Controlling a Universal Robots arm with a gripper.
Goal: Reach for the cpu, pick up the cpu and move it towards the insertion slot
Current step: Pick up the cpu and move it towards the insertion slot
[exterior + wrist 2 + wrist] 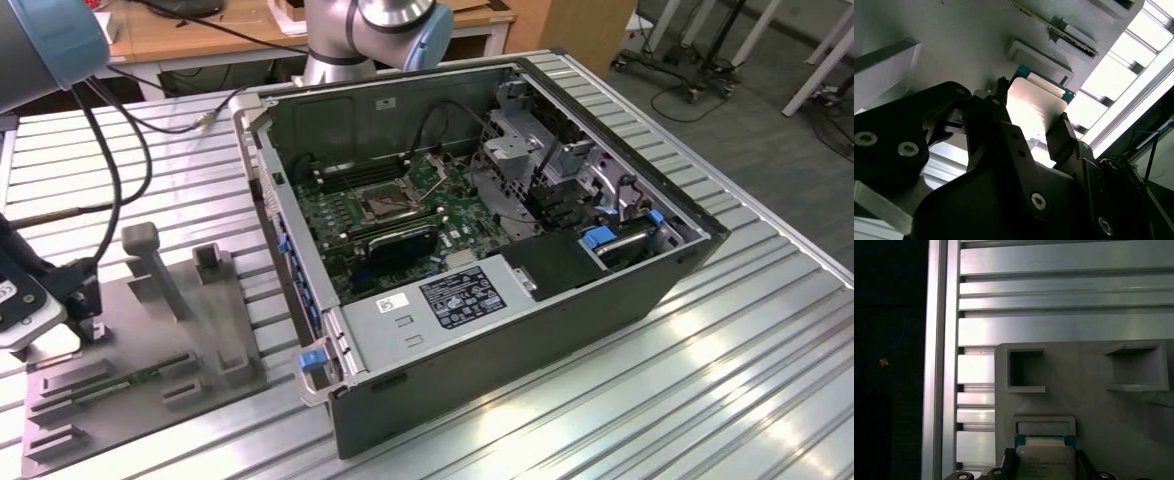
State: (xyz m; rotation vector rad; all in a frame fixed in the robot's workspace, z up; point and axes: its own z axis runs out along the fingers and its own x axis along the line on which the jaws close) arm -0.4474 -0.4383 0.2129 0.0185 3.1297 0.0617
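Grey plastic forms the tray (200,385) at the exterior view's left, resting on the ribbed metal worktop (694,400). The tool (63,333) hangs over the tray's left end. In the second wrist view its fingers (1061,131) stand narrow, pressed on two opposite edges of the cpu (1035,102). That hold likely leaves the silvery top plate and the underside untouched. The chip lies flat between them, and it seems raised just out of the shallow recess (1044,424) next to it. A long green memory stick (127,378) lies further along the tray.

To the right stands the computer case (534,330), laid on its side with the panel off so the green motherboard (400,240) faces upward. The insertion slot (380,207) sits on that board, framed in metal, well apart from the cpu. The work stands at the pick-up, with the carry across not yet made.
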